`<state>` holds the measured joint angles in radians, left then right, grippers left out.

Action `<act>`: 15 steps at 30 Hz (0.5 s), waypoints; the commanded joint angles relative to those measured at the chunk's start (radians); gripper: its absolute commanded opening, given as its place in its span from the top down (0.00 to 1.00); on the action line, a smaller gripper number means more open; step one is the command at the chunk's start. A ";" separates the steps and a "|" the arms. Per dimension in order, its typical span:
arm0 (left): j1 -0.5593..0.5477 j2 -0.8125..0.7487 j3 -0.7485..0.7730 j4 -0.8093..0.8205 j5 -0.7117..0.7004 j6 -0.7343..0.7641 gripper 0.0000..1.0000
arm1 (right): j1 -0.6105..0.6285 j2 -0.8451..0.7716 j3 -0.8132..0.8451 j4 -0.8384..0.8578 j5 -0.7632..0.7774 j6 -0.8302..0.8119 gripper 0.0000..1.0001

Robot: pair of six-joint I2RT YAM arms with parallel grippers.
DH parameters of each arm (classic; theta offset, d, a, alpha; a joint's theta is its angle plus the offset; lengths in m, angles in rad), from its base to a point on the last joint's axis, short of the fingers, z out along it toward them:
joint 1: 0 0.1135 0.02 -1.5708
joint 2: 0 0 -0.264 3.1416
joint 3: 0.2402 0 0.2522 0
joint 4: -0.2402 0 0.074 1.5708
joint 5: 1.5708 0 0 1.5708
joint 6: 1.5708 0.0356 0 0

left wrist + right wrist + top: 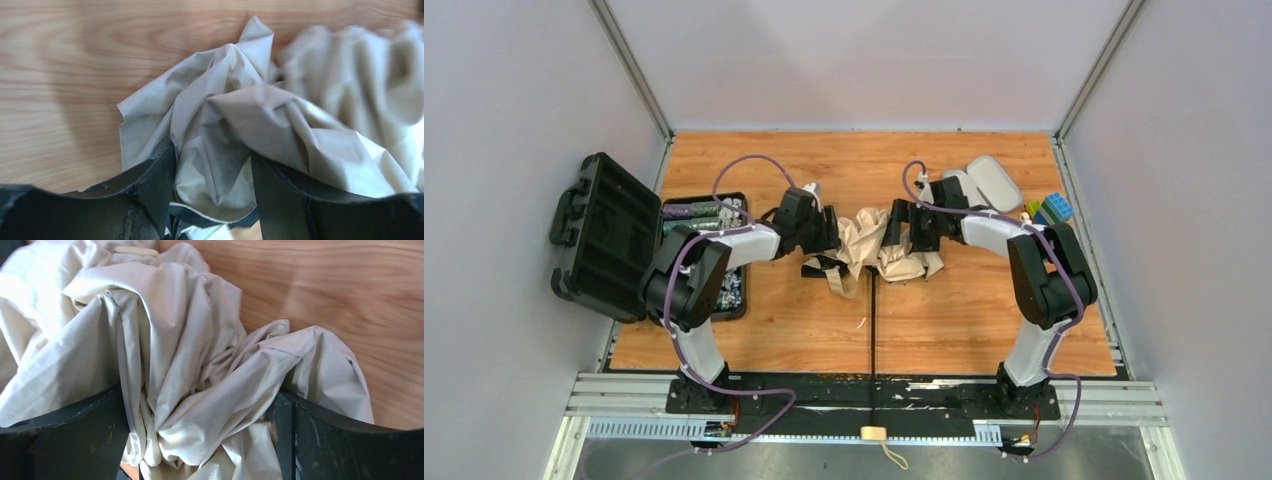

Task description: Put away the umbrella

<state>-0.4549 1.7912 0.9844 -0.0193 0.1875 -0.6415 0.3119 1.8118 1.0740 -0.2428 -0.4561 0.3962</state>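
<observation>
The umbrella (pixel 871 247) lies crumpled in the middle of the wooden table, with beige fabric bunched up and dark ribs poking out at its near left. My left gripper (pixel 834 232) is at its left side. In the left wrist view the fingers (pixel 159 172) are part open, with loose fabric (pixel 220 150) between them. My right gripper (pixel 892 228) is at its right side. In the right wrist view the fingers (pixel 95 430) stand wide apart, and loose fabric (pixel 200 390) fills the gap. The shaft and handle stretch to the near edge.
A lilac-grey oval hard case (pixel 992 182) lies at the back right. Coloured toy blocks (pixel 1052 210) sit at the right edge. An open black toolbox (pixel 604 235) stands at the left, with a tray of small items (pixel 724 215) beside it.
</observation>
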 commanded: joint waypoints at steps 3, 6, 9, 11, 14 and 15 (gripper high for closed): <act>-0.123 0.094 -0.069 0.293 0.086 -0.193 0.37 | 0.111 0.107 -0.058 0.265 -0.120 0.088 0.00; -0.135 0.106 -0.080 0.359 0.105 -0.222 0.39 | 0.118 0.156 -0.066 0.360 -0.187 0.117 0.07; -0.136 0.079 -0.087 0.378 0.099 -0.211 0.41 | 0.121 0.155 -0.056 0.429 -0.244 0.124 0.18; -0.135 0.059 -0.079 0.389 0.121 -0.203 0.41 | 0.122 0.137 -0.045 0.478 -0.305 0.132 0.25; -0.136 0.038 -0.073 0.452 0.182 -0.240 0.41 | 0.124 0.106 -0.031 0.581 -0.383 0.183 0.37; -0.135 0.031 -0.076 0.480 0.206 -0.260 0.42 | 0.125 0.092 -0.025 0.600 -0.397 0.195 0.38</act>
<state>-0.5430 1.8500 0.9066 0.3187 0.2214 -0.8307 0.3828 1.9236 1.0309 0.1650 -0.6590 0.5034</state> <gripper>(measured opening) 0.585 0.666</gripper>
